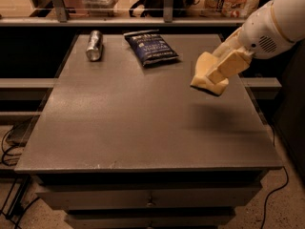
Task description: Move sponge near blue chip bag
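I have the pale yellow blocky two-finger gripper (pixel 217 74) on the right side of the scene, over the far right part of the dark grey flat table (pixel 128 128). Its fingers are clamped onto the pale yellow soft foam sponge (pixel 203 73), which hangs tilted in the grasp, clear of the tabletop, with a faint shadow on the surface just nearer than it. The white rounded arm (pixel 274 25) comes in from the upper right. The dark navy crinkly chip bag with white lettering (pixel 151 47) lies flat at the far middle of the table, to the left of the sponge and apart from it. A silver can (pixel 94 45) lies on its side at the far left, near the bag.
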`<move>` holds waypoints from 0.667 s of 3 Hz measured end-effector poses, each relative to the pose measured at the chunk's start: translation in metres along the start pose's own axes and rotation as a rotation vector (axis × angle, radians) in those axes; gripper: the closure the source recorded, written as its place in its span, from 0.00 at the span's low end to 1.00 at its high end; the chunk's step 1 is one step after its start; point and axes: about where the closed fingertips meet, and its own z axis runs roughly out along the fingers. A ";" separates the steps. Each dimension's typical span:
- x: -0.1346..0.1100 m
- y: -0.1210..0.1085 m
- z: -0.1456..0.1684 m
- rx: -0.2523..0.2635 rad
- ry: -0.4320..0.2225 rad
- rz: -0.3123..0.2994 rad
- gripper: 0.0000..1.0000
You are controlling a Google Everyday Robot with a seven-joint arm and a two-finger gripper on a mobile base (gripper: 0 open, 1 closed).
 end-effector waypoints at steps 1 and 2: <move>-0.012 -0.025 0.025 0.051 -0.097 0.096 1.00; -0.023 -0.053 0.053 0.095 -0.156 0.155 1.00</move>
